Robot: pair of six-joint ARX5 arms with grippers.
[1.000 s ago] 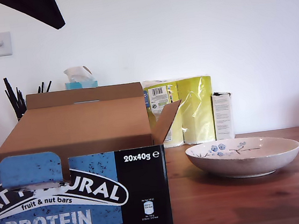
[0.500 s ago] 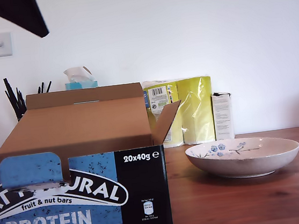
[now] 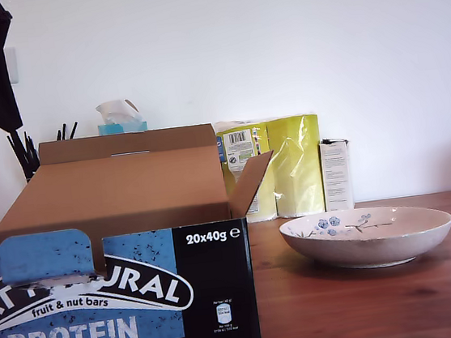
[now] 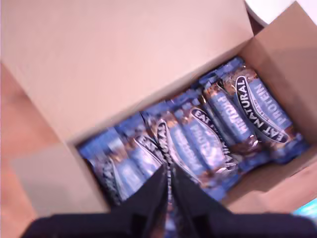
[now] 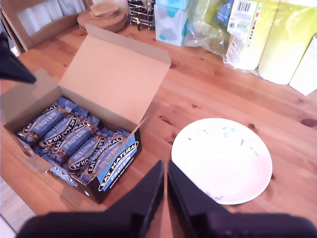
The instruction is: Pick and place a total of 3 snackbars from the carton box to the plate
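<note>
We hold our first gripper (image 4: pixel 167 172), jaws pressed together, close above the shiny blue-and-black snackbars (image 4: pixel 213 131) in the brown cardboard carton box (image 4: pixel 124 59), with the off-white ceramic plate (image 5: pixel 223 163) well below our equally closed second gripper (image 5: pixel 165 167).

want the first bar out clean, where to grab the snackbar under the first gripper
Pinch the snackbar by its upturned long edge mid-length, coming straight down into the carton box. It stands tilted on edge, packed between neighbours, so only that edge is free; the walls block the sides.
</note>
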